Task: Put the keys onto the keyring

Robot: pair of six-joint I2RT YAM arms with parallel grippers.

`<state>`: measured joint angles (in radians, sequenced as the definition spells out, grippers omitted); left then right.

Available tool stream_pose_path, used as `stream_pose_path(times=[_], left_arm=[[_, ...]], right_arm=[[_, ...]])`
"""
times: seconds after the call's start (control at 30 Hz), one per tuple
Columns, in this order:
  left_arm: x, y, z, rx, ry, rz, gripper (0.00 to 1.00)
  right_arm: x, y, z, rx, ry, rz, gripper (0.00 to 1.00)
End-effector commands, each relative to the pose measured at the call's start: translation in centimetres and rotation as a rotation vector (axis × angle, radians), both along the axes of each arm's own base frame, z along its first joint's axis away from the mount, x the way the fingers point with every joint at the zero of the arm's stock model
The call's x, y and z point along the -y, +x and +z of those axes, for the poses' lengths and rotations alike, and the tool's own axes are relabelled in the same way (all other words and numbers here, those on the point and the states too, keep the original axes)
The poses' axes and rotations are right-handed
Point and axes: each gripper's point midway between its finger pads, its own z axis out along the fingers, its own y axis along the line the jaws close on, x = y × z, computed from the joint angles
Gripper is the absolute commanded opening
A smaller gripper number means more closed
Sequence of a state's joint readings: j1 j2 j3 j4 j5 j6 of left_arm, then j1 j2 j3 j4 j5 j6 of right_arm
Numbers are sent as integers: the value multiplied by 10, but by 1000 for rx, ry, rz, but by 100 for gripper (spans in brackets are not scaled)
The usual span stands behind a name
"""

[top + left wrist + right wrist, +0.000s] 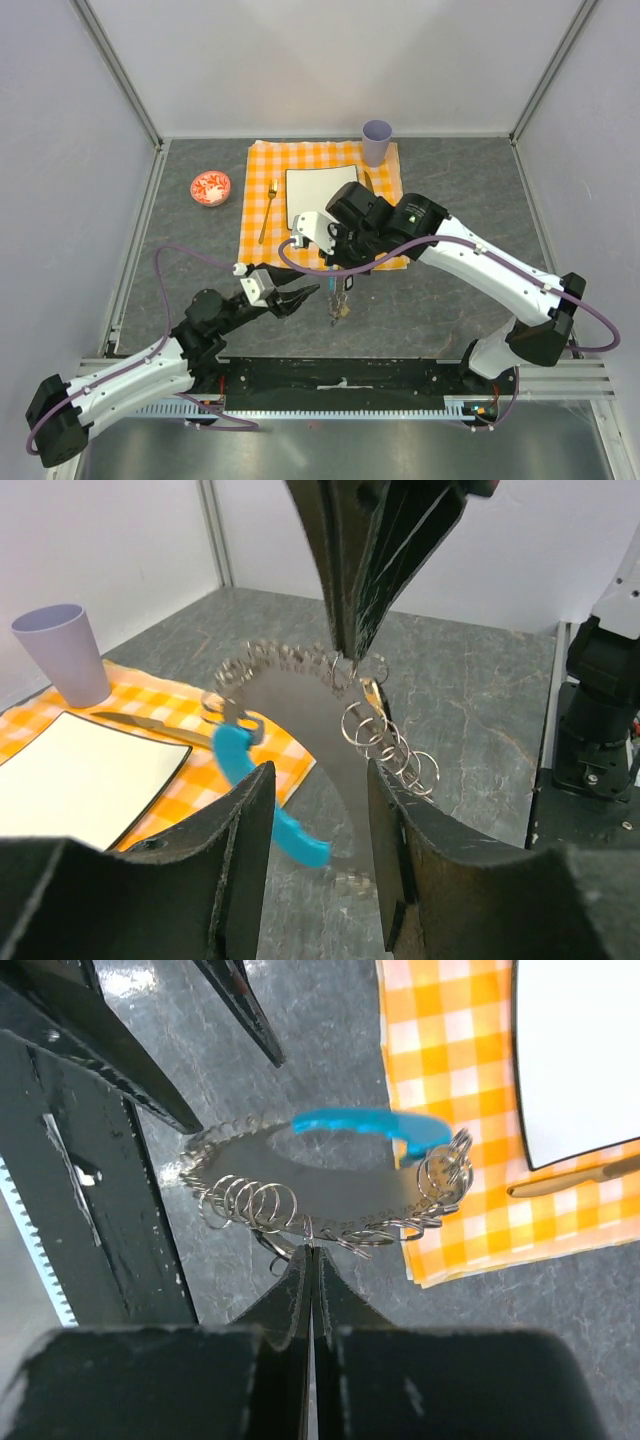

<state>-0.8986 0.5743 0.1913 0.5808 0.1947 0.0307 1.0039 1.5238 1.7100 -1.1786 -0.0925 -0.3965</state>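
My right gripper (310,1252) was pressed shut, pinching the keyring (270,1203) by its chain of rings. The bunch, blue tag (245,760) included, hung downward over the table (450,310). My left gripper (308,293) was partly open just to its left, touching nothing. Separate keys could not be distinguished.

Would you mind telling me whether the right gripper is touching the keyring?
Touching. In the right wrist view, the right gripper is shut, and its fingertips pinch a wire loop at the edge of the keyring.
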Motion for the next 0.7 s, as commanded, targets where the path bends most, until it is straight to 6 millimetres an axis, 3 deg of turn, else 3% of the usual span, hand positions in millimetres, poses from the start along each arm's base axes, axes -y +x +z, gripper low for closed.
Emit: stream_pose_path(times=[0.0, 0.07, 0.1, 0.2, 0.33, 0.67], left_arm=[[1, -7, 16, 86, -31, -38, 49], [4, -10, 17, 93, -26, -60, 49], [7, -9, 12, 87, -9, -71, 49], [17, -18, 18, 113, 2, -142, 49], [30, -20, 16, 119, 29, -201, 48], [53, -18, 32, 158, 14, -275, 45]], right_arm=[[-5, 7, -1, 3, 7, -46, 0], [-2, -1, -2, -14, -14, 26, 0], [-14, -10, 2, -47, 55, 81, 0], [-8, -7, 2, -7, 46, 75, 0], [-11, -21, 0, -31, 76, 175, 0], [-5, -22, -3, 1, 96, 187, 0]])
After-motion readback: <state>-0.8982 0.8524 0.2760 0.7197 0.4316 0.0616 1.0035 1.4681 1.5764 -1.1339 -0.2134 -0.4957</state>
